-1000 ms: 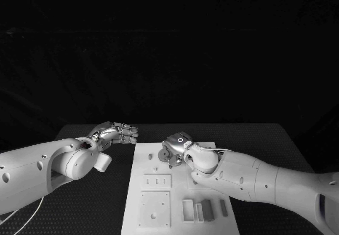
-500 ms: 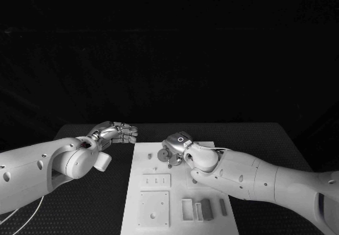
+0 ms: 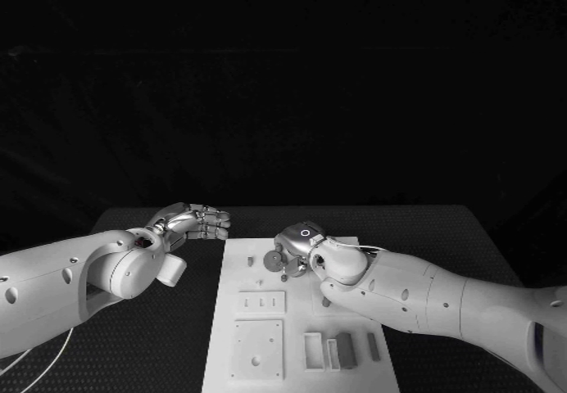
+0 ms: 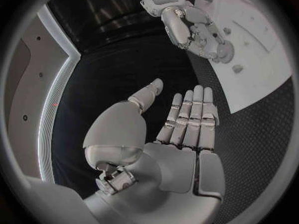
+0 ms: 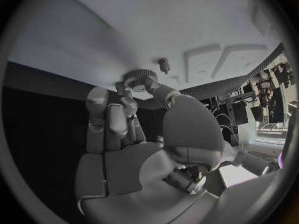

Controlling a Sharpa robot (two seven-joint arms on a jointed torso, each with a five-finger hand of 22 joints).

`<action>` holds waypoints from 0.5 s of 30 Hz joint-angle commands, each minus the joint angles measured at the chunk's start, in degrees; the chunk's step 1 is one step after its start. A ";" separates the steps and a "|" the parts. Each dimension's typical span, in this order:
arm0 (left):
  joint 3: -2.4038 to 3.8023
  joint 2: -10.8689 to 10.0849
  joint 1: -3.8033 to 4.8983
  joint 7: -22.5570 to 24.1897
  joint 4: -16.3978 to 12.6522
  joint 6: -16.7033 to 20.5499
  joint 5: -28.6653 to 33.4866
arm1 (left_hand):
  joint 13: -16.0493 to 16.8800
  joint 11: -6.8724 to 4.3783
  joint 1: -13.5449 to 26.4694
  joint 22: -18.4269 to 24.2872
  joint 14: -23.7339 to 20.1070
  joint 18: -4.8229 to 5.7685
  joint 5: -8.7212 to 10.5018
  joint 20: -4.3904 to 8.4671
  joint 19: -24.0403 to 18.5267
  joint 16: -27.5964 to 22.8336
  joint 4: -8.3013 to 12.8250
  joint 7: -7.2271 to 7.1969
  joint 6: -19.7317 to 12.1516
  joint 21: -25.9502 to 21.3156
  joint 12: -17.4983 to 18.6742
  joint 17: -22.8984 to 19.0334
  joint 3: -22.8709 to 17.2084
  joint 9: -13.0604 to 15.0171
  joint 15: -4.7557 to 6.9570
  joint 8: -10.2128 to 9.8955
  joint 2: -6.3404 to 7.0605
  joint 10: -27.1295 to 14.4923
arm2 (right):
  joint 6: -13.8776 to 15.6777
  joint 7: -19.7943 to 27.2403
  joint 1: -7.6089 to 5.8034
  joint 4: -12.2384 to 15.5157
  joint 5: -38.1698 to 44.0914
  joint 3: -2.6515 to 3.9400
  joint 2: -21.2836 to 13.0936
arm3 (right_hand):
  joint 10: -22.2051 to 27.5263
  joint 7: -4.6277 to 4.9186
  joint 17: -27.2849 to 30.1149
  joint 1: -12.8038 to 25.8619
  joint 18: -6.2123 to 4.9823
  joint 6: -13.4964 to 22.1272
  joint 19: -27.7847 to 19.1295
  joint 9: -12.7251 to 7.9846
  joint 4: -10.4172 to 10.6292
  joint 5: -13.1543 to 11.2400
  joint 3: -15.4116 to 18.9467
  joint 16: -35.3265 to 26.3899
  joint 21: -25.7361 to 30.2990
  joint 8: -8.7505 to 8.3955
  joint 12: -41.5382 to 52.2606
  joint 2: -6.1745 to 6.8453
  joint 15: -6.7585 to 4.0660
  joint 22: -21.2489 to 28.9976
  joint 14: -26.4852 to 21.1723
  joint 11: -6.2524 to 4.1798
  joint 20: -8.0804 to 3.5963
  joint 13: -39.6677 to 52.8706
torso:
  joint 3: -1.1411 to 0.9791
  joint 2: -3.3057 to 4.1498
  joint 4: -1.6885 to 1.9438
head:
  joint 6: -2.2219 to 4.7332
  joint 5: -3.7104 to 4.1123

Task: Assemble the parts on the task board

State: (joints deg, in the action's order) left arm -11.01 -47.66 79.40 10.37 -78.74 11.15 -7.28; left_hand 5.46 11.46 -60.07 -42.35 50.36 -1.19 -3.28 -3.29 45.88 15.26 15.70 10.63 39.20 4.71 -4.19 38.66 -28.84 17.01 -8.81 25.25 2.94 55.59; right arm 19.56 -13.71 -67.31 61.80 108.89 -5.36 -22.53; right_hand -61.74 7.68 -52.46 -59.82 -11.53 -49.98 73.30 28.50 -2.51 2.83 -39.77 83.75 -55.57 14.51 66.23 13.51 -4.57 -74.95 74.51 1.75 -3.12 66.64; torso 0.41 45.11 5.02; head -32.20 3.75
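Gear [image 3: 274, 260] pinched in the right hand [image 3: 302, 246] has stayed in place on the task board [image 3: 262, 327], near a peg [image 5: 164, 63], so seating looks close. Left hand [image 3: 189, 223] stays empty, fingers apart, above the surface [image 3: 154, 327].

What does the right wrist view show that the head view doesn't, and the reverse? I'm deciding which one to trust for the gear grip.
Right wrist view alone: the fingertips pinching the toothed gear, and a small peg standing in the task board just beyond it.
Head view alone: the left hand off the board's left edge holding nothing, plus the board's near plates and slots.
Both: the right hand at the gear on the white board.
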 commanded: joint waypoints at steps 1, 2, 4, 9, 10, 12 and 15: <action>0.04 0.09 0.05 0.61 -0.11 -0.85 -0.06 | -0.06 0.22 0.49 -0.02 0.27 0.20 0.29 0.03 0.43 -0.25 -0.10 1.55 -0.42 -0.36 0.22 0.09 0.26 0.04 -0.19 -0.32 -0.04 -0.19 | -3.14 2.06 -0.01 -0.14 -4.56 0.00 -0.07 | 0.09 1.00 0.06 0.01 -3.47 0.80 0.17 -0.11 0.40 0.22 -0.05 -0.29 0.39 -0.38 -0.06 -0.67 0.53 -0.82 -0.02 0.45 -0.24 -0.04 | 0.01 0.01 0.04 | -0.04 0.04; 0.04 0.09 0.05 0.61 -0.10 -0.84 -0.06 | -0.06 0.22 0.50 -0.02 0.27 0.20 0.29 0.03 0.43 -0.25 -0.11 1.56 -0.43 -0.37 0.22 0.09 0.26 0.04 -0.19 -0.33 -0.04 -0.20 | -3.28 2.19 -0.01 -0.18 -5.06 0.00 -0.08 | 0.13 1.02 0.05 0.03 -3.47 0.86 0.15 -0.14 0.42 0.22 -0.01 -0.30 0.40 -0.42 -0.04 -0.77 0.55 -0.83 -0.02 0.47 -0.24 -0.04 | 0.00 0.01 0.05 | -0.04 0.04; 0.04 0.03 0.05 0.61 -0.10 -0.81 -0.06 | -0.07 0.22 0.52 -0.02 0.28 0.20 0.29 0.03 0.43 -0.25 -0.12 1.57 -0.44 -0.37 0.23 0.10 0.27 0.04 -0.19 -0.34 -0.04 -0.20 | -3.27 2.42 -0.01 -0.27 -5.39 0.00 -0.12 | 0.23 1.06 0.03 0.12 -3.47 0.92 0.11 -0.22 0.53 0.22 0.08 -0.30 0.42 -0.47 -0.01 -1.17 0.59 -0.86 -0.04 0.51 -0.24 -0.03 | -0.02 0.01 0.04 | -0.04 0.05; 0.04 0.03 0.05 0.53 -0.13 -0.84 -0.04 | -0.08 0.23 0.62 -0.02 0.29 0.20 0.29 0.03 0.45 -0.29 -0.19 1.74 -0.58 -0.39 0.24 0.12 0.30 0.02 -0.19 -0.44 -0.03 -0.21 | -4.03 2.87 -0.02 -0.71 -7.34 0.00 -0.18 | 0.45 1.09 0.02 0.08 -3.47 0.95 -0.02 -0.39 0.44 0.21 0.32 -0.33 0.44 -0.53 0.14 -2.55 0.62 -0.94 -0.12 0.57 -0.28 -0.01 | -0.06 0.03 0.02 | -0.03 0.08; 0.04 0.04 0.05 0.53 -0.14 -0.84 -0.04 | -0.08 0.23 0.63 -0.02 0.29 0.20 0.29 0.03 0.45 -0.29 -0.20 1.75 -0.59 -0.39 0.24 0.13 0.30 0.02 -0.19 -0.45 -0.03 -0.22 | -4.09 2.89 -0.02 -0.80 -7.53 0.00 -0.17 | 0.50 1.09 0.00 0.03 -3.47 0.93 -0.05 -0.42 0.30 0.21 0.42 -0.32 0.44 -0.52 0.18 -2.99 0.62 -0.96 -0.13 0.56 -0.28 0.00 | -0.02 0.02 0.05 | -0.04 0.11; 0.04 0.04 0.05 0.51 -0.15 -0.85 -0.04 | -0.08 0.24 0.68 -0.02 0.29 0.20 0.29 0.03 0.46 -0.31 -0.25 1.83 -0.66 -0.41 0.24 0.14 0.31 0.01 -0.19 -0.50 -0.04 -0.23 | -3.59 2.94 -0.02 -0.85 -7.70 0.00 -0.19 | 0.56 1.11 -0.01 0.15 -3.47 0.91 -0.11 -0.47 0.21 0.21 0.63 -0.33 0.44 -0.52 0.22 -3.43 0.64 -0.98 -0.16 0.56 -0.27 0.00 | 0.01 0.01 0.05 | -0.03 0.12; 0.04 0.02 0.05 0.53 -0.12 -0.84 -0.04 | -0.09 0.24 0.70 -0.02 0.29 0.20 0.29 0.03 0.46 -0.32 -0.26 1.87 -0.70 -0.41 0.25 0.15 0.31 0.01 -0.19 -0.53 -0.05 -0.24 | -2.21 2.55 -0.02 -0.71 -7.46 0.00 -0.31 | 0.59 1.12 -0.08 0.20 -3.47 0.95 -0.14 -0.51 0.13 0.21 0.74 -0.32 0.43 -0.55 0.25 -3.52 0.64 -1.00 -0.15 0.57 -0.26 0.00 | 0.00 0.01 0.06 | -0.03 0.08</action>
State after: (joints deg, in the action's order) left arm -11.01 -47.70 79.40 10.35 -78.77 11.13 -7.28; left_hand 5.47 11.46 -60.07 -42.34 50.36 -1.18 -3.28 -3.29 45.88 15.26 15.55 10.63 38.79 4.49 -4.19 38.76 -28.68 17.00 -8.81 25.01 2.93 55.59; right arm 17.99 -11.59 -67.56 61.15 102.64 -5.21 -22.73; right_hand -61.32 8.12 -52.45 -59.65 -11.52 -49.46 73.10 28.00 -2.37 2.84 -39.29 83.75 -55.35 14.13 66.23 10.46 -4.37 -74.95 74.31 2.16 -2.92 66.64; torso 0.38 45.12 5.06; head -32.24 3.86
